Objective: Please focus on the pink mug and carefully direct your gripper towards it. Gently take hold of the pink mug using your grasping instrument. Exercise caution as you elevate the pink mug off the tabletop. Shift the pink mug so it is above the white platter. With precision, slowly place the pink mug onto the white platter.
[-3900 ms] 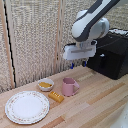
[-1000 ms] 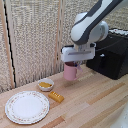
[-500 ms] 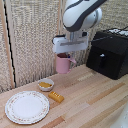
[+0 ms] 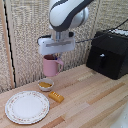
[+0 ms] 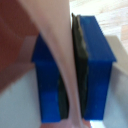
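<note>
pink mug [image 4: 50, 65] lifted off table, carried toward white platter [image 4: 27, 106]

Pink mug [image 4: 50, 65], speckled white platter [image 4: 27, 106]

— What is seen on the wooden tabletop [image 4: 95, 102]?
— A small white bowl [image 4: 46, 84] with yellow contents is seen near the middle, and a short orange-yellow block [image 4: 56, 96] is laid just beside it, toward the front edge.
— And at the exterior view's right?
— A black boxy appliance [image 4: 108, 53] is set on the table, with a cable [image 4: 95, 36] run past it from the robot's hand. Behind everything, a pale woven blind [image 4: 25, 40] is hung as a backdrop.
</note>
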